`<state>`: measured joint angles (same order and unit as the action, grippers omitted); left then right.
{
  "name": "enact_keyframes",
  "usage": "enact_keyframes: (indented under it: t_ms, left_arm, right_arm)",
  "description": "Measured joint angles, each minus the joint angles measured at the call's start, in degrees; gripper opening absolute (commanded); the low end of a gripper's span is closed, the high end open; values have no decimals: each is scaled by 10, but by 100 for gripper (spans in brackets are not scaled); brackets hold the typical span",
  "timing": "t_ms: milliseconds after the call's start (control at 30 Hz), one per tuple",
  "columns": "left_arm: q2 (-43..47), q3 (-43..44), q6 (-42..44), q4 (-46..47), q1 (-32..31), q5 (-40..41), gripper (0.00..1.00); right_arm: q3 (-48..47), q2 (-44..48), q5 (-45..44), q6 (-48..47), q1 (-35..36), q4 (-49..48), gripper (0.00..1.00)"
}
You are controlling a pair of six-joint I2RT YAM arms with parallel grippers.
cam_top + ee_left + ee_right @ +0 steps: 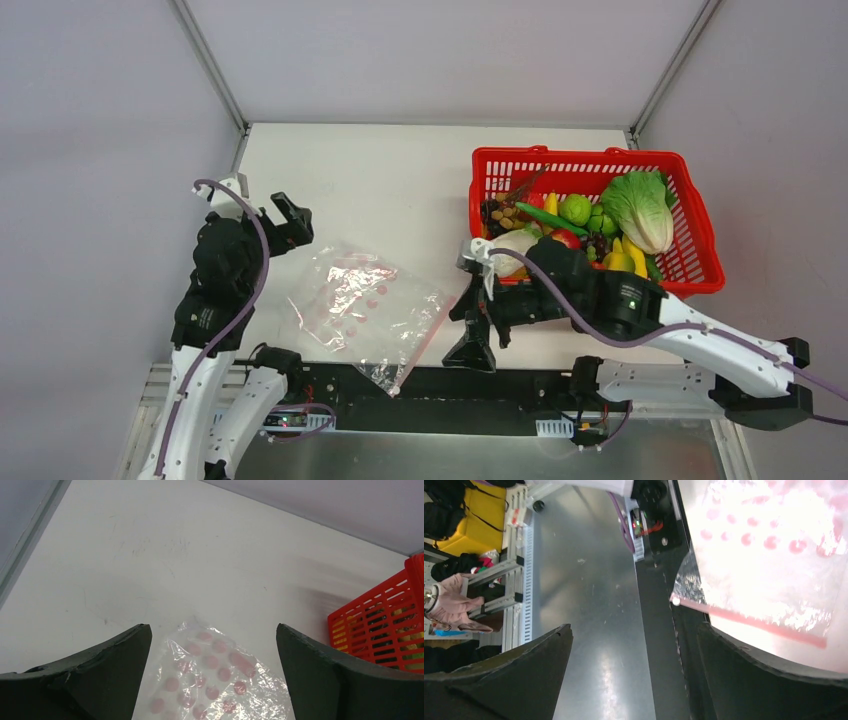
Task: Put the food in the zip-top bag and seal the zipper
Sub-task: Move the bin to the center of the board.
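1. Top external: high behind the arm bases point(275, 365), looking down on the whole table point(380, 190); bases at bottom edge.
2. Left wrist: close, low, faces out across the table between left gripper point(212, 626) fingers.
3. Right wrist: close, faces down past the near table edge, right gripper point(634, 627) fingers in lower corners.
4. Shared: zip-top bag point(365, 310) in all three; red basket point(580, 153) in top and left wrist.

Even bright light; the zip-top bag point(774, 555) glares white, and the red basket point(385, 625) is sharp.
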<state>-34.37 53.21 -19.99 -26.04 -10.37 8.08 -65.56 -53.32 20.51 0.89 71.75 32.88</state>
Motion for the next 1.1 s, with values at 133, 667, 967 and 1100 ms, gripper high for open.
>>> enact_keyframes:
  t_ms: [133, 667, 967, 1100]
  left_arm:
    - [19, 0, -2, -5, 0, 18, 100]
    - [32, -1, 0, -7, 0, 12, 100]
    - [35, -38, 13, 15, 0, -54, 100]
    - [43, -58, 13, 28, 0, -75, 100]
  right_arm:
    - [-9, 18, 9, -8, 0, -17, 98]
    - [79, 36, -27, 33, 1, 49, 98]
    - [132, 106, -323, 126, 3, 74, 98]
    - [136, 138, -433, 156, 3, 75, 98]
